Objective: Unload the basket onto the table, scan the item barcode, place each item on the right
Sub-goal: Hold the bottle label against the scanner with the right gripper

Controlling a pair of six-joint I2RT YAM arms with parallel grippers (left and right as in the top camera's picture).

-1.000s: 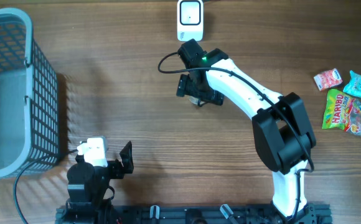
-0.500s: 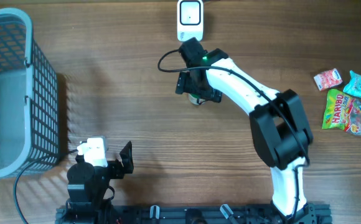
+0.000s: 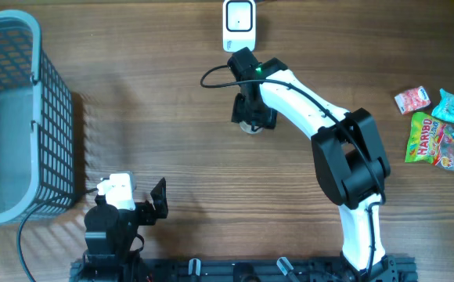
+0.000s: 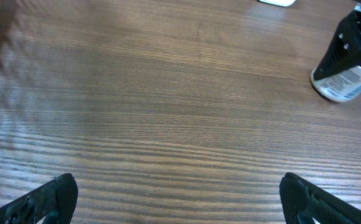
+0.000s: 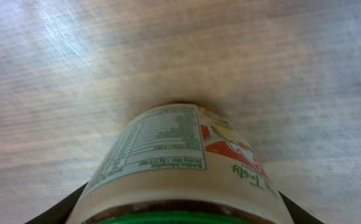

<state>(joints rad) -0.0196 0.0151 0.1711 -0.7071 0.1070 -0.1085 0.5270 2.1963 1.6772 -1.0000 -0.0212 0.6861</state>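
Basket (image 3: 8, 117) far left, scanner (image 3: 239, 23) top centre, jar (image 4: 341, 84) just below it, snack packets (image 3: 440, 129) far right.

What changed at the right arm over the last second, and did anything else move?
The right tool settled over the jar and drew its wide-open jaws in. It now appears closed on the jar's sides, just below the green lid. The left tool stayed open and parked. The basket, scanner and snack packets did not move.
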